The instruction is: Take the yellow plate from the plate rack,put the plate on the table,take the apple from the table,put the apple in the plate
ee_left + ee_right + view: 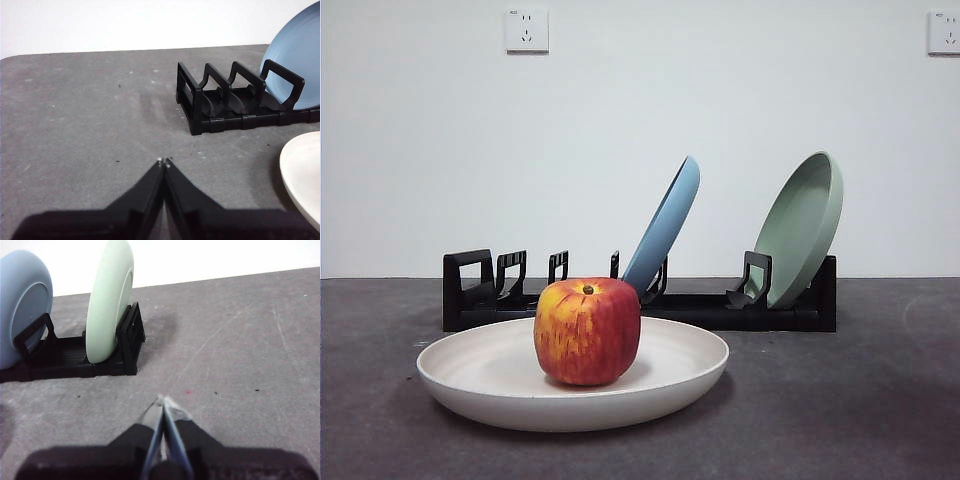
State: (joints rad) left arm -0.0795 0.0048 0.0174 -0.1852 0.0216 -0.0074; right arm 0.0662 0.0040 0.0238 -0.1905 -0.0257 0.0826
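You have the apple (587,331) sitting upright in the yellow plate (500,375), stem dimple facing straight up, a little right of the plate's middle as the front view shows it. There is one apple: red, streaked with yellow-orange on its left shoulder, with a small brown dimple on top. The plate lies flat on the table (860,400), rim up, just in front of the plate rack (700,312); it is pale yellow, matte, shallow and much wider than the apple. You can count three plates in all: this one on the table and two in the rack, a light blue plate (665,228) near the middle and a sage green plate (802,228) at the right end, both on edge and leaning to the right. The rack is a single long black bar running left to right across the table, with its left holders empty. Your left gripper (164,161) hangs over bare table with its jaws pressed together, the rack's end and the plate's rim off to one side. Your right gripper (163,400) also has its jaws closed on nothing, over bare table near the rack's green-plate end.
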